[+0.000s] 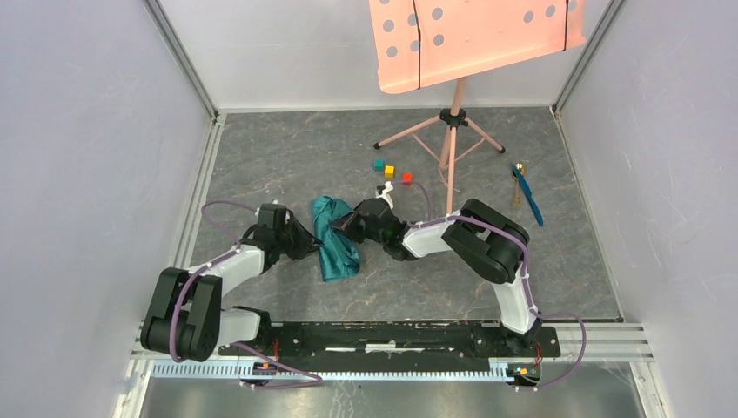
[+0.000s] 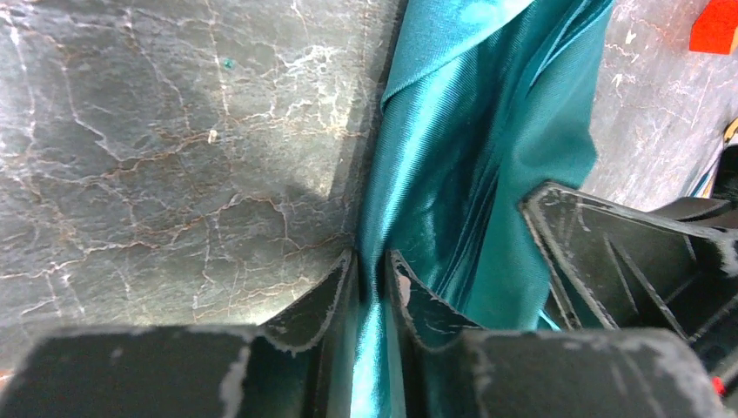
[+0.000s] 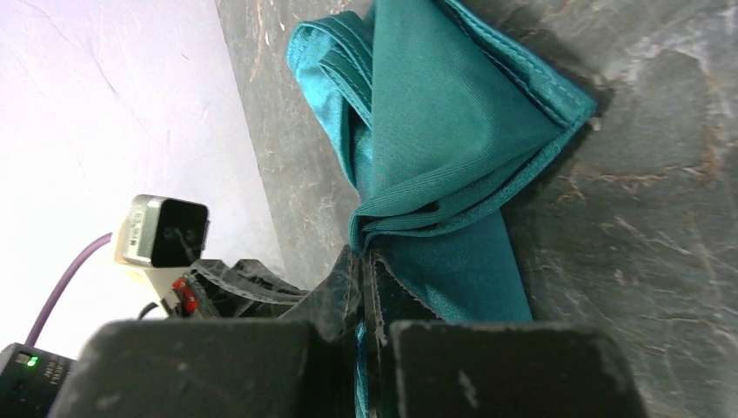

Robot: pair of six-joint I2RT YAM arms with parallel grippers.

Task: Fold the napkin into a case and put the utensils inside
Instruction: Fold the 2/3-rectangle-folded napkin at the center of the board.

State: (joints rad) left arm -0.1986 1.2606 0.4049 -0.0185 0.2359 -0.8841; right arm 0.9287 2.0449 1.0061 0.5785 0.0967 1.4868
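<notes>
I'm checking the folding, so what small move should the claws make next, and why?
Probably draw the left claw and right claw apart to spread the napkin: it lies bunched, not yet a flat pocket, and each claw pinches a fold.

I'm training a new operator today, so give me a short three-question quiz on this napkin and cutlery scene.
1. True or false: the two slim utensils, one bright blue, one golden-brown, lie outside the soft teal-green cloth napkin.
2. How many small coloured cubes are in the top view? A two, B three, C five.
3. What do the right arm's black fingers grip?
Key: 1 true; 2 B; 3 the napkin.
</notes>
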